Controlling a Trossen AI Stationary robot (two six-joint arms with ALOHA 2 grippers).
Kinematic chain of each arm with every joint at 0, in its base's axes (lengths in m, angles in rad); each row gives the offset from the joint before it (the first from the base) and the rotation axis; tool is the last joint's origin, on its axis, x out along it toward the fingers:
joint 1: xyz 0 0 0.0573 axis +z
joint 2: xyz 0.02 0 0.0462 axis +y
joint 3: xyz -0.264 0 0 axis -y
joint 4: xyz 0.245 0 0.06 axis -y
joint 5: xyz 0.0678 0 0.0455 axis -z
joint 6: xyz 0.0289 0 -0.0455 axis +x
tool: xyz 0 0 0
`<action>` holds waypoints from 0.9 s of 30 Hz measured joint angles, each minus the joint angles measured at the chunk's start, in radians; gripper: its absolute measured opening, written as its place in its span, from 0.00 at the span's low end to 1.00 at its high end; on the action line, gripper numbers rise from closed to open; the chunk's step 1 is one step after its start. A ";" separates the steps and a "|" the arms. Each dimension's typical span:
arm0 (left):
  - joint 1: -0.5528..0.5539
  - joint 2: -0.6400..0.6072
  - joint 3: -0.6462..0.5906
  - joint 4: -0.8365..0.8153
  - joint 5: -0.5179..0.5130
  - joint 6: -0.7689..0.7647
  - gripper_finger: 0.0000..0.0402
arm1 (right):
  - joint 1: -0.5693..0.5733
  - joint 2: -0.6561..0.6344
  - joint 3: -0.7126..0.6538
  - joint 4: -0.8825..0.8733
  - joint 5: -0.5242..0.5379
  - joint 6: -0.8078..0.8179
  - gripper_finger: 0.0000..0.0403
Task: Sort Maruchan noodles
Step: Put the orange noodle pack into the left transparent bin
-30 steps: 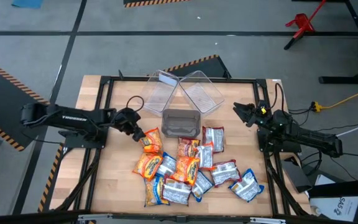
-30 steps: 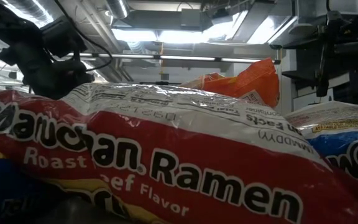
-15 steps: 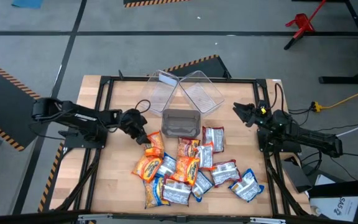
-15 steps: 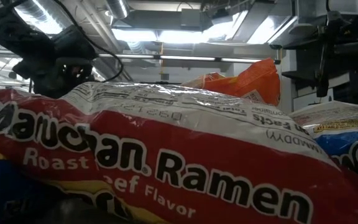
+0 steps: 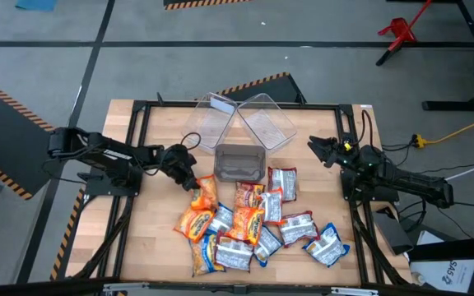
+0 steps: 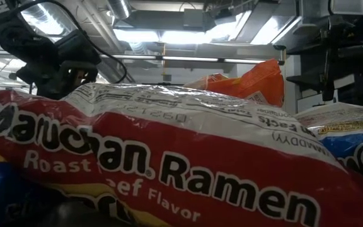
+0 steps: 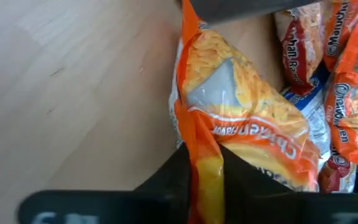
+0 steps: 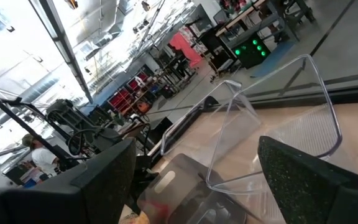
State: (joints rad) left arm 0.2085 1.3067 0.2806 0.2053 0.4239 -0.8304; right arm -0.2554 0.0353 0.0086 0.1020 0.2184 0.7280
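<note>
Item: Maruchan noodles [image 5: 249,220], about twelve small flat rectangular crinkly plastic packets in orange-yellow, blue-and-white and red-and-white, lying in an overlapping heap on the wooden desk [image 5: 159,238], at its middle and toward its near edge.

Held piece: one orange-yellow chicken-flavour packet [image 7: 247,124], at the heap's left fringe. The left hand [image 5: 186,177] is clamped on its crimped end seam; in the left wrist view the two dark fingers [image 7: 173,177] pinch the orange film between them, and the rest of the packet trails toward the pile. Whether it is clear of the desk cannot be told.

Other hand: the right hand [image 5: 321,149] waits by the right edge of the desk, fingers spread apart and holding nothing, facing the bins.

Receptacles: two clear plastic bins [image 5: 241,131] and a grey tinted one just beyond the heap, toward the far edge; two are tipped against each other, and the third, the bin nearest the heap [image 5: 239,162], sits flat.

Handling, as judged: light, with a brittle dry block inside a slick, crackling film. Likely to swing or slide if pinched by the wrapper alone, and to crumble if squeezed across the flat face. The sealed end seam, or a short edge of the block, looks the safest hold. Neighbours overlap, so a lifted packet may drag another along.
</note>
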 joint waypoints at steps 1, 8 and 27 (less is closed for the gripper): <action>0.000 0.000 0.000 -0.001 0.005 -0.005 0.05 | 0.000 0.000 0.000 0.000 0.000 0.000 0.80; 0.000 0.001 -0.002 0.039 0.023 -0.082 0.04 | 0.000 0.000 0.000 0.000 0.000 0.000 0.80; 0.000 -0.186 -0.002 0.103 0.152 -0.322 0.04 | 0.000 0.000 0.000 0.000 -0.001 0.000 0.80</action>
State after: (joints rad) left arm 0.2081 1.1209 0.2787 0.3082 0.5758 -1.1525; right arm -0.2554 0.0353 0.0084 0.1020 0.2176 0.7277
